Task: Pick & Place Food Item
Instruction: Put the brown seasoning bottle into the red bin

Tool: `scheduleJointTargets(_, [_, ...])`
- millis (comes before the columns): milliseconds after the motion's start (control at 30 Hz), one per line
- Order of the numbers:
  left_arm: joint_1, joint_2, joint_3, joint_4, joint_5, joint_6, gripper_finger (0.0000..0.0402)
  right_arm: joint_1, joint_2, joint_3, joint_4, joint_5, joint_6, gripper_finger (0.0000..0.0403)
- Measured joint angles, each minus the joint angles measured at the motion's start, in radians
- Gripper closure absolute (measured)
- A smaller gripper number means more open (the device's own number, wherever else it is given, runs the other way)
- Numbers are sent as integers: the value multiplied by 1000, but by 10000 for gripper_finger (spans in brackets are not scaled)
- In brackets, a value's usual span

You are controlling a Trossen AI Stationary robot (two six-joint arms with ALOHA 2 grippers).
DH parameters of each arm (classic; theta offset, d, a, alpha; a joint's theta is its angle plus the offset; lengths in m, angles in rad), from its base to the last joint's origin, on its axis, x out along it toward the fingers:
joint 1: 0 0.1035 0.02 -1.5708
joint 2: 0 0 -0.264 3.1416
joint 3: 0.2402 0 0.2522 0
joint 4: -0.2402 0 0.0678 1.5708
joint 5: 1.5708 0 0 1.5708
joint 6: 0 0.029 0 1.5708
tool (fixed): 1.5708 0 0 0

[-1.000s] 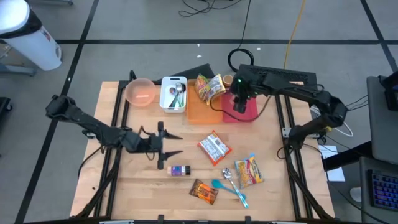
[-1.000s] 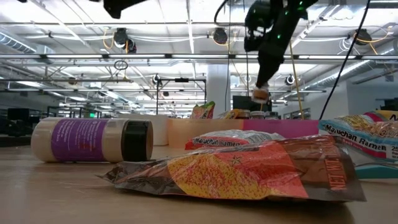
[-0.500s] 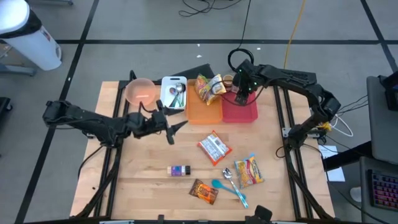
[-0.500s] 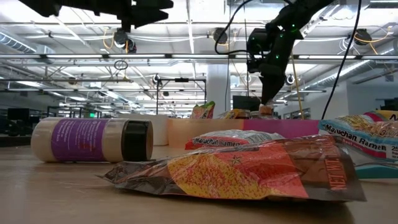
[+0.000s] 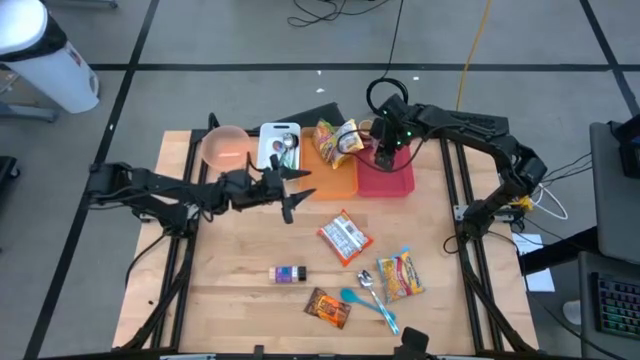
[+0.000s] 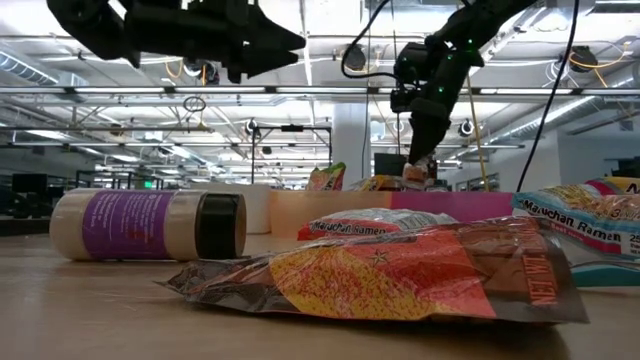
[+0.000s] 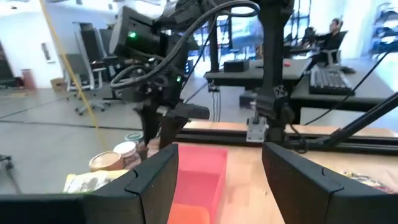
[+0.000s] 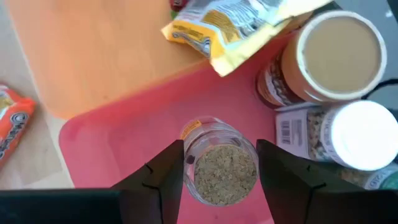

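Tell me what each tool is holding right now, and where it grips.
The right tool grips a small clear spice jar by its sides, above the pink tray. The left tool is open, holding nothing.

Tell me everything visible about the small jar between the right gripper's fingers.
The jar is small, clear and cylindrical, with a tan granular fill and a bit of orange-yellow label at its rim. It looks upright, seen end-on from the wrist, with no separate lid visible. The right gripper has a dark finger on each side of it, over the pink tray, near that tray's far end by two lidded jars. Whether it rests on the tray or hangs above it is not clear.
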Motion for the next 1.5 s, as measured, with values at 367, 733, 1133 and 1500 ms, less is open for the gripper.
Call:
scheduleJointTargets(367, [14,27,0,93,42,68,163,-16,2,0,-11,0,-82,240])
scheduleJointTargets(733, [33,27,0,100,43,60,163,-11,218,222,-121,-23,-107,240])
scheduleJointTargets(1133, [33,27,0,88,44,65,163,9,344,259,-127,-20,-140,240])
scheduleJointTargets(1500, [33,27,0,88,48,68,163,14,364,258,-48,-1,-159,240])
